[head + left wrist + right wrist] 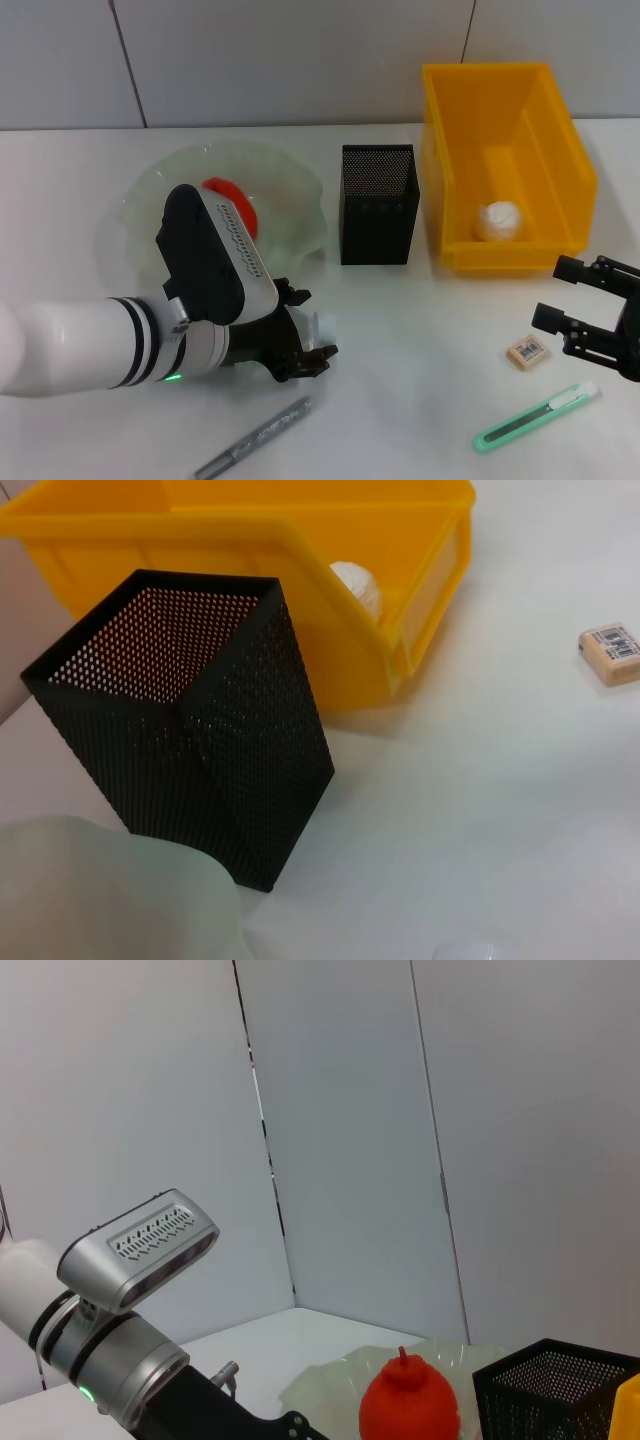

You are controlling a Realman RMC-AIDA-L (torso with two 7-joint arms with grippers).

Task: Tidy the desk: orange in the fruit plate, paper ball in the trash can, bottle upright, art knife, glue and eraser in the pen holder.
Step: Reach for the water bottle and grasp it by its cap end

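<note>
My left gripper (pixel 310 328) is at the table's front, just before the fruit plate (pixel 300 190), shut on a pale translucent bottle (pixel 318 325); its white cap (pixel 470 950) shows in the left wrist view. The orange (pixel 235 203) (pixel 410 1405) lies in the pale green plate. Inside the yellow trash can (pixel 560 150) sits the paper ball (pixel 498 220) (pixel 357 583). A black mesh pen holder (pixel 378 205) (pixel 190 730) stands between plate and bin. My right gripper (pixel 558 293) hangs open at the right edge, just beside the eraser (pixel 526 351) (pixel 611 652). The green art knife (pixel 535 415) and the slim grey glue (pixel 255 440) lie near the front.
A grey panelled wall backs the white table. The trash can's left wall (pixel 330 650) stands close beside the pen holder. My left arm's white forearm (pixel 80 345) covers the front left of the table.
</note>
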